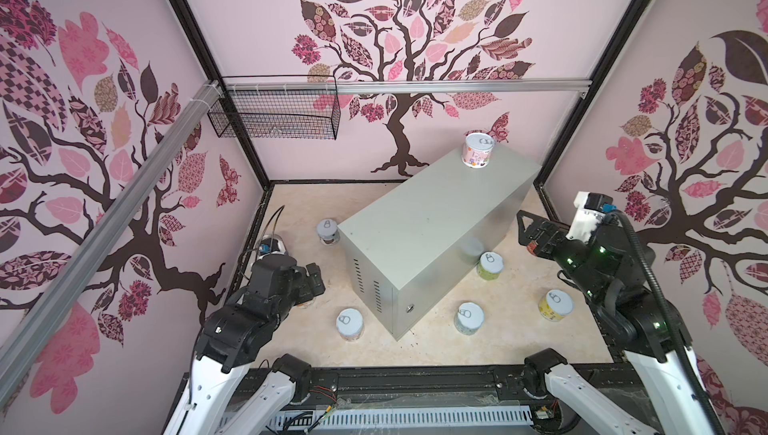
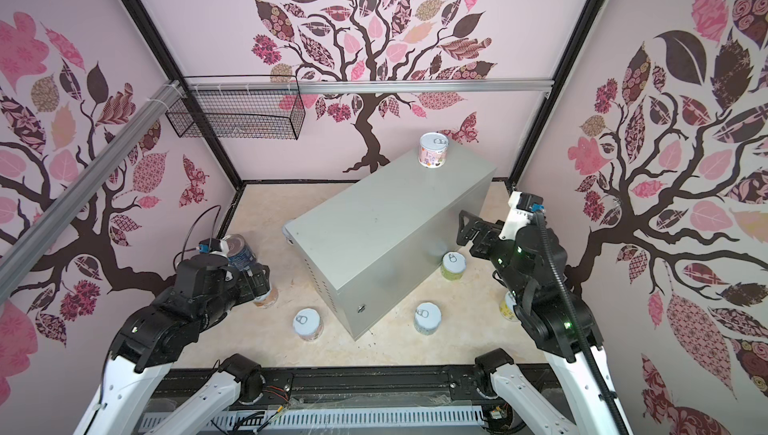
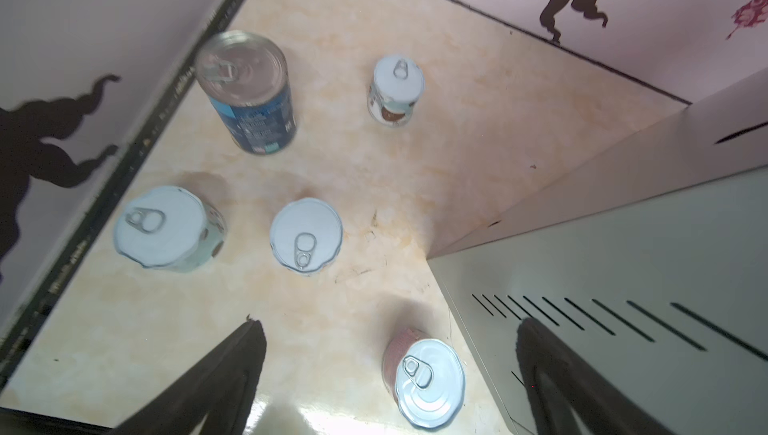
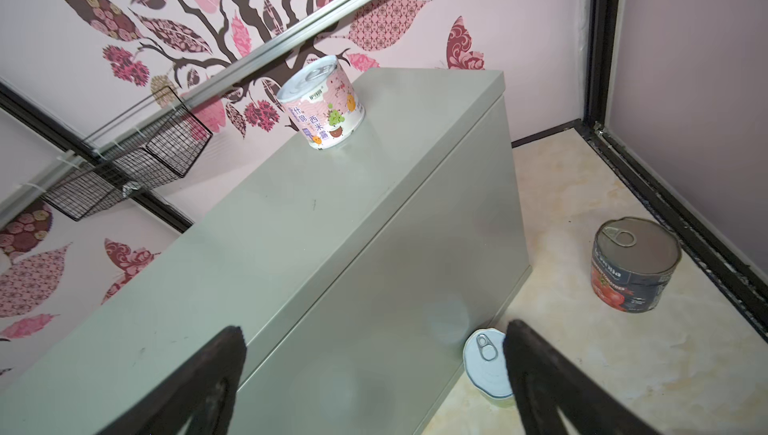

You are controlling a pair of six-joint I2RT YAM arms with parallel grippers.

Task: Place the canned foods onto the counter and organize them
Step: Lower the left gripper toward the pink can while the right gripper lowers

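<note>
Standing at a far corner of the grey box (image 1: 424, 221): one pink can (image 1: 478, 150). Seven short cans (image 1: 469, 317), one blue can (image 3: 249, 92) and one tomato can (image 4: 633, 264) sit on the tabletop (image 1: 415, 350). Left hand (image 3: 390, 325) and right hand (image 4: 374, 329) gape wide, empty.

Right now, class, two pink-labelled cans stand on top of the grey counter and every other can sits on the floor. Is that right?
No. Only one pink-labelled can stands on the grey counter, near its far end; both top views and the right wrist view show it. The other cans in view do sit on the floor.
</note>
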